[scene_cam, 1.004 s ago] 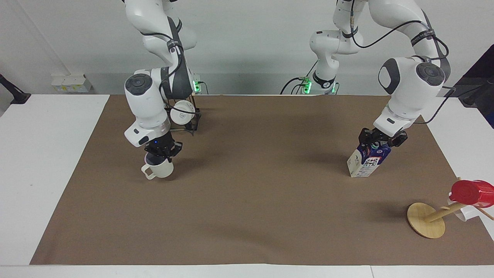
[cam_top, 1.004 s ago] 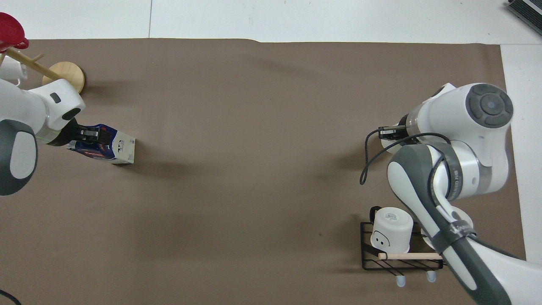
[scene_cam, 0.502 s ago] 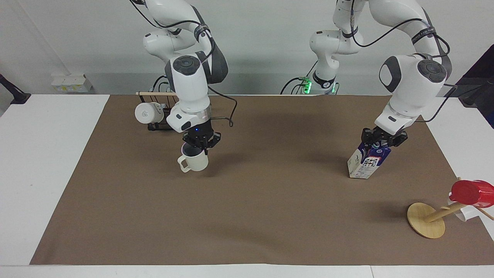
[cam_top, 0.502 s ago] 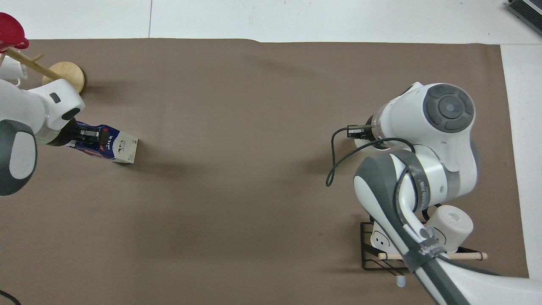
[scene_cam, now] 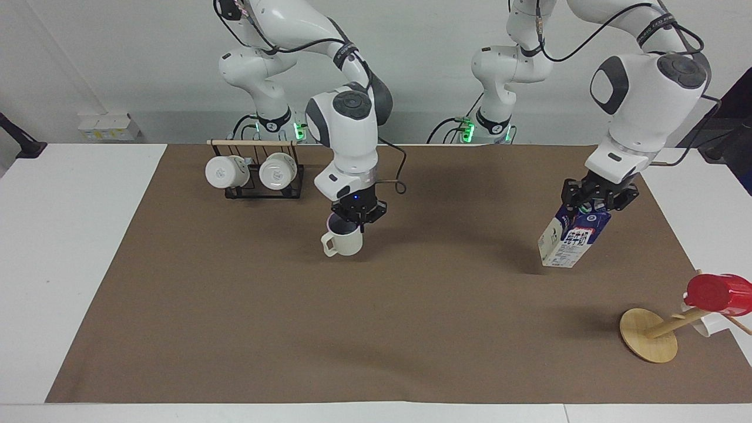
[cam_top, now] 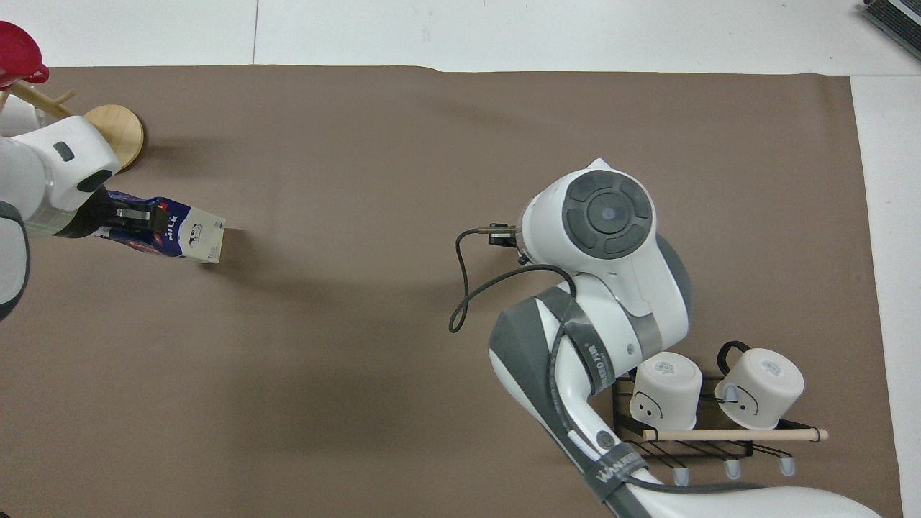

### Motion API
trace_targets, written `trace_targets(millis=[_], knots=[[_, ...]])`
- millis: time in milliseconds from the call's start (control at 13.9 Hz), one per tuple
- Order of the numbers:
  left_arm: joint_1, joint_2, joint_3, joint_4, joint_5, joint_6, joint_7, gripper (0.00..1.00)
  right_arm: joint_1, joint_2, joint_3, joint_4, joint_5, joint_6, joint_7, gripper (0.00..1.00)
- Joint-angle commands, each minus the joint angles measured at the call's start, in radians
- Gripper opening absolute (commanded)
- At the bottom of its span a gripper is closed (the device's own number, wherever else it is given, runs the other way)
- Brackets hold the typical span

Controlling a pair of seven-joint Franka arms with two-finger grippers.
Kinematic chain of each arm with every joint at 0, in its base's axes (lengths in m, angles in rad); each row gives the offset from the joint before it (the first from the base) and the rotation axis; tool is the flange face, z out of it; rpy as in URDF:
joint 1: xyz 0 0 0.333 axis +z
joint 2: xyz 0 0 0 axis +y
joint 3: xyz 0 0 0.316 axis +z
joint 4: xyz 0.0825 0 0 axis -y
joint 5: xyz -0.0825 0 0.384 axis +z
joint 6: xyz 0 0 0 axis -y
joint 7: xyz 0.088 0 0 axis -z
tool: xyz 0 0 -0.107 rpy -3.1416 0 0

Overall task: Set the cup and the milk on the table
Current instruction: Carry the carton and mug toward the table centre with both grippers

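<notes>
While both hang over the table [scene_cam: 176, 329] — right claw [scene_cam: 356, 218] clamps cup [scene_cam: 343, 241], left claw [scene_cam: 596, 202] clamps milk [scene_cam: 568, 241]

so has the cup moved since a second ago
Yes. The cup, held by the right gripper, went from beside the mug rack toward the table's middle.

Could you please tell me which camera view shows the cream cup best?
The facing view: the cup shows whole there, handle and rim, hanging from the right gripper over the brown sheet of the table. In the overhead view the right arm's wrist covers the cup completely, so nothing of it shows.
</notes>
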Motion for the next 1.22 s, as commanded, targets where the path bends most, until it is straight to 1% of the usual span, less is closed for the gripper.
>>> trace_targets(millis=[0, 143, 215, 287, 430, 574, 861, 932, 1004, 1148], knots=[[-0.034, 0.006, 0.010, 0.067, -0.005, -0.063, -0.034, 0.54, 0.044, 0.073, -0.002, 0.049, -0.038, 0.036, 0.092, 0.00], [-0.069, 0.010, 0.010, 0.107, -0.005, -0.107, -0.094, 0.54, 0.049, 0.081, -0.001, 0.052, -0.033, 0.056, 0.095, 0.00], [-0.089, 0.012, 0.010, 0.110, -0.005, -0.112, -0.123, 0.54, 0.050, 0.081, -0.001, 0.052, -0.035, 0.064, 0.095, 0.00], [-0.103, 0.012, 0.010, 0.110, -0.005, -0.113, -0.145, 0.54, 0.049, 0.081, -0.001, 0.051, -0.038, 0.066, 0.096, 0.00], [-0.134, 0.012, 0.010, 0.111, -0.002, -0.112, -0.180, 0.54, 0.065, 0.094, -0.001, 0.049, -0.038, 0.113, 0.102, 0.00], [-0.151, 0.012, 0.010, 0.111, -0.002, -0.107, -0.223, 0.54, 0.066, 0.096, -0.001, 0.046, -0.036, 0.122, 0.104, 0.00], [-0.178, 0.012, 0.010, 0.111, -0.002, -0.094, -0.228, 0.54, 0.067, 0.095, -0.001, 0.015, -0.036, 0.139, 0.102, 0.00], [-0.183, 0.014, 0.009, 0.111, -0.002, -0.092, -0.237, 0.54, 0.072, 0.096, -0.001, 0.012, -0.036, 0.141, 0.104, 0.04], [-0.200, 0.014, 0.007, 0.111, 0.000, -0.090, -0.251, 0.54, 0.073, 0.098, -0.001, 0.011, -0.036, 0.141, 0.104, 0.20], [-0.229, 0.014, 0.004, 0.111, -0.003, -0.087, -0.289, 0.54, 0.073, 0.098, -0.002, 0.012, -0.038, 0.129, 0.104, 0.54]])
